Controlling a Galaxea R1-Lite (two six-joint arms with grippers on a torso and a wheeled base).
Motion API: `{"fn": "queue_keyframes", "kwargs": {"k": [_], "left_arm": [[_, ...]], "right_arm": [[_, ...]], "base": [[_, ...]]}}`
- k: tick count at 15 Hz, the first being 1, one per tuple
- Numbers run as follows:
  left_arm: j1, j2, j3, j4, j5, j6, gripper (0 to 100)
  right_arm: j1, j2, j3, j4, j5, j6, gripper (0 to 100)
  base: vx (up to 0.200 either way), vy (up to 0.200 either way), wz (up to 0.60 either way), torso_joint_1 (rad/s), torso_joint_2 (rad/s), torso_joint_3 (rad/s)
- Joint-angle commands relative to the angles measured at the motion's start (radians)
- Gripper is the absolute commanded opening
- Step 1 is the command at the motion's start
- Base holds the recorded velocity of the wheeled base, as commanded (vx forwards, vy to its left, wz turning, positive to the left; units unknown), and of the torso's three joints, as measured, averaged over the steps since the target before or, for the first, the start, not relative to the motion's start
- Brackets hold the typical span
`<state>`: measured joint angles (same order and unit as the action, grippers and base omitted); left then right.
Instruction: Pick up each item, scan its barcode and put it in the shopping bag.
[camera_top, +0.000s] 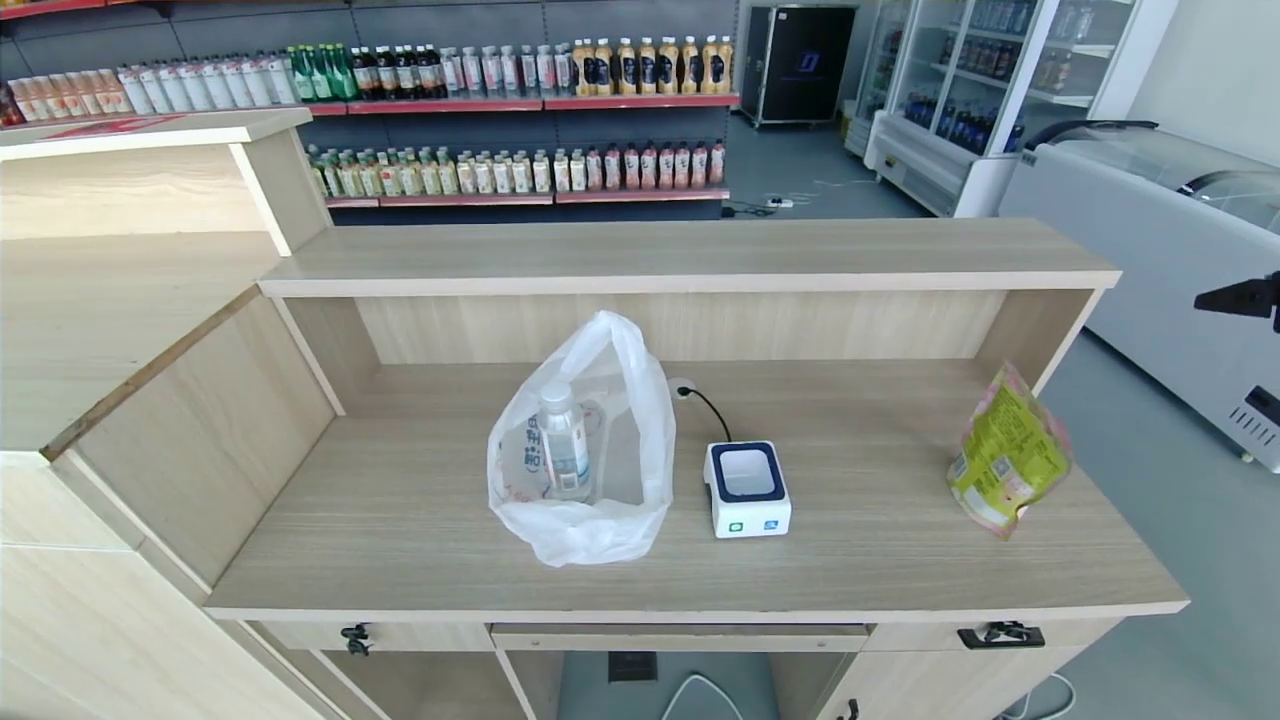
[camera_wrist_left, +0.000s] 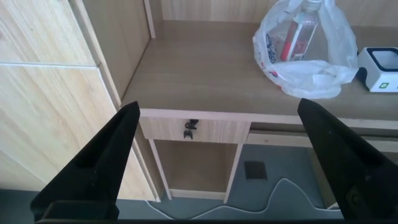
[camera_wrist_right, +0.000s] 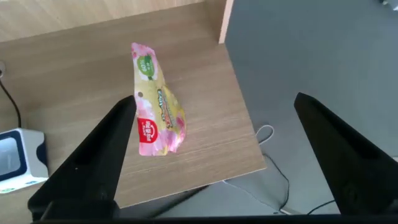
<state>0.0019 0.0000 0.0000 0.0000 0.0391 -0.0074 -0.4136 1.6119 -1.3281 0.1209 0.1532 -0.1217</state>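
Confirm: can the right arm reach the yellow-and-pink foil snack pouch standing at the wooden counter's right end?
Probably yes. The right gripper is open and faces the yellow-and-pink foil snack pouch, with nothing between them; the white box-shaped scanner sits well apart from it on the wooden counter.

Small shop: a wooden checkout counter with a scanner, shelves lined with bottles, glass-door fridges and a freezer (curved lid).

Wooden counter, shelves of bottled drinks, glass-door fridge, chest freezer at right
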Motion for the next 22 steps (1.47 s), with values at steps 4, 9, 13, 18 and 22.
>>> {"fn": "queue_keyframes", "kwargs": {"k": [4,9,13,18,22], "left_arm": [[0.0,0.0,0.0,0.0,0.001,0.0,100],[0.0,0.0,0.0,0.0,0.001,0.0,100],[0.0,0.0,0.0,0.0,0.001,0.0,100],[0.0,0.0,0.0,0.0,0.001,0.0,100],[0.0,0.0,0.0,0.0,0.001,0.0,100]], "right_arm": [[-0.008,0.174,-0.042,0.026,0.143,-0.006,100],[-0.005,0.299,-0.129,0.043,0.151,-0.009,100],[-0.004,0.347,-0.106,0.031,0.227,-0.004,100],[0.009,0.407,-0.109,-0.061,0.325,-0.004,100],[0.041,0.456,-0.111,-0.136,0.358,-0.003,100]], "base": [[0.0,0.0,0.0,0.0,0.0,0.0],[0.0,0.0,0.0,0.0,0.0,0.0],[0.0,0.0,0.0,0.0,0.0,0.0],[0.0,0.0,0.0,0.0,0.0,0.0],[0.0,0.0,0.0,0.0,0.0,0.0]]}}
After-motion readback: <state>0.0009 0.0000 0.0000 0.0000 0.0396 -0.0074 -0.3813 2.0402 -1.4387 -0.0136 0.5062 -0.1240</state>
